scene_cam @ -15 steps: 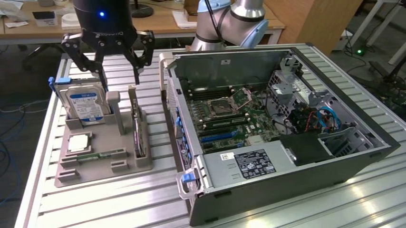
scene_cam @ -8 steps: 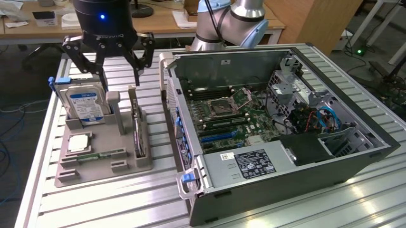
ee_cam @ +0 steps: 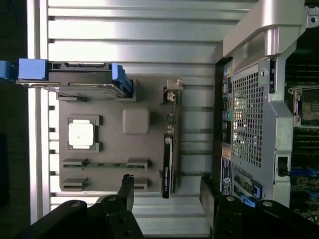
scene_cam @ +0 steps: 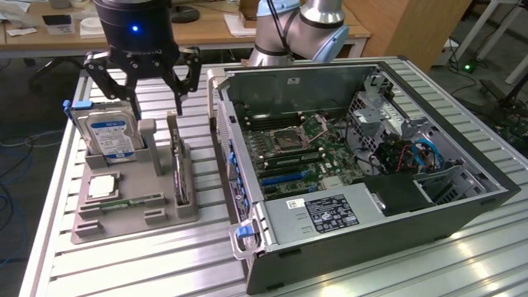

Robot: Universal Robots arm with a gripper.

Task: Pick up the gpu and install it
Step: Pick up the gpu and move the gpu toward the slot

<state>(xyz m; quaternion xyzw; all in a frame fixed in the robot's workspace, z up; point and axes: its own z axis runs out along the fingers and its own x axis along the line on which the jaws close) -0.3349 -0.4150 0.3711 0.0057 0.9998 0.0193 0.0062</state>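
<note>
The gpu (scene_cam: pixel 180 174) stands on edge in a slot of the grey holder (scene_cam: pixel 169 215), a thin dark card with a silver bracket at its far end. In the wrist view the gpu (ee_cam: pixel 169 149) is a narrow strip running along the holder (ee_cam: pixel 135 122). My gripper (scene_cam: pixel 157 110) hangs above the holder's near end, over the card, open and holding nothing. Seen from the wrist, the gripper (ee_cam: pixel 167 181) has its two black fingers standing wide apart, astride the card's near end.
A hard drive (scene_cam: pixel 111 136) with blue rails stands upright in the holder, with a silver processor (scene_cam: pixel 101 185) and a memory stick (scene_cam: pixel 132 202) lying beside it. The open computer case (scene_cam: pixel 355 154) lies at the exterior view's right, its motherboard and blue slots (scene_cam: pixel 285 179) exposed.
</note>
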